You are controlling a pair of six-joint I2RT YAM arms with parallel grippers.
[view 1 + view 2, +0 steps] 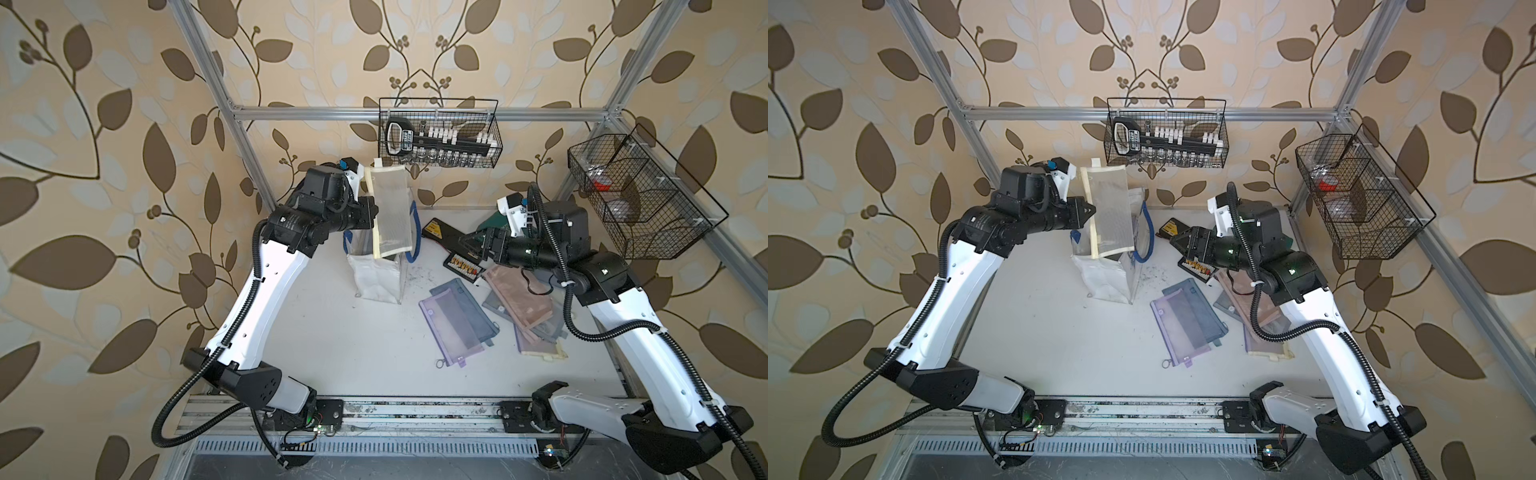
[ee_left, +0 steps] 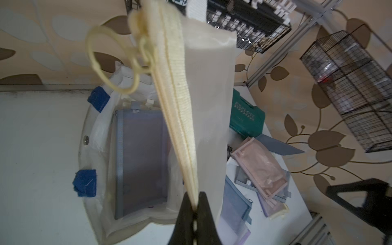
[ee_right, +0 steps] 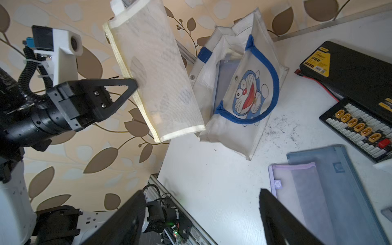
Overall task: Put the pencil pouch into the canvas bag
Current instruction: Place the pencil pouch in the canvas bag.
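Note:
A cream-edged mesh pencil pouch [image 1: 392,212] [image 1: 1108,212] hangs on end above the mouth of the canvas bag [image 1: 374,278] [image 1: 1104,278]. My left gripper [image 1: 376,212] [image 1: 1093,211] [image 2: 196,201] is shut on the pouch's zipper edge [image 2: 180,127]. The bag [image 3: 229,135] is white with blue handles, stands upright, and holds a grey-blue pouch [image 2: 142,161]. My right gripper [image 1: 465,243] [image 1: 1177,239] [image 3: 201,192] is open and holds nothing, to the right of the bag and apart from the pouch [image 3: 154,80].
Several loose pouches lie right of the bag: purple [image 1: 449,328], blue-grey [image 3: 339,191], pink [image 1: 519,295]. A green tool case [image 2: 247,118] and a black connector board [image 3: 358,125] sit behind them. Wire baskets hang on the back rail [image 1: 440,133] and the right rail [image 1: 640,195].

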